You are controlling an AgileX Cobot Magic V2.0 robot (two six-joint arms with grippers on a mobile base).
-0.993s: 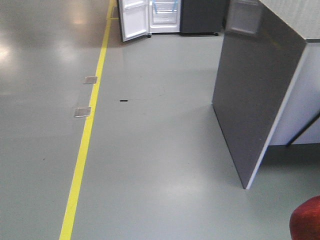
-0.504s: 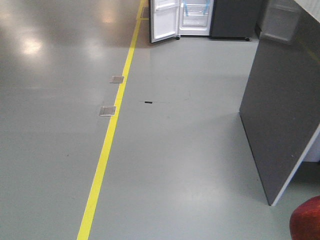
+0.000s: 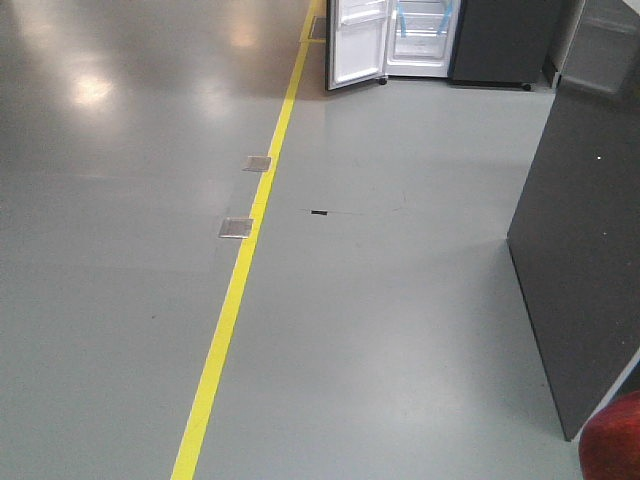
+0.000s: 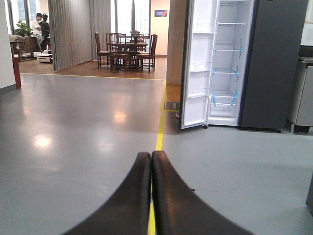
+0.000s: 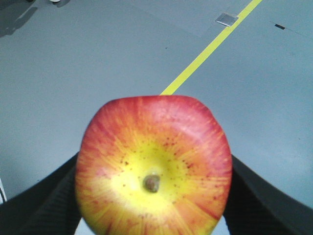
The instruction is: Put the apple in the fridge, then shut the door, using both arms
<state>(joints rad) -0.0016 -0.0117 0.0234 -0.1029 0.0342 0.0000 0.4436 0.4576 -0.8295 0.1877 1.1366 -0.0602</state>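
The fridge stands far off at the top of the front view, white inside with blue tape strips, its door swung open to the left. The left wrist view shows the fridge and open door ahead across bare floor, with my left gripper shut and empty, fingers pressed together. My right gripper is shut on the apple, red with a yellow dimpled centre; black fingers hug both its sides. A red edge of the apple shows at the front view's bottom right corner.
A yellow floor line runs toward the fridge, with two metal floor plates beside it. A tall dark grey panel stands close on the right. A dining table with chairs and people are far back left.
In the front view the whole scene has slid to the right: fridge, yellow line and dark panel all sit further right. The apple stays at the bottom right corner.
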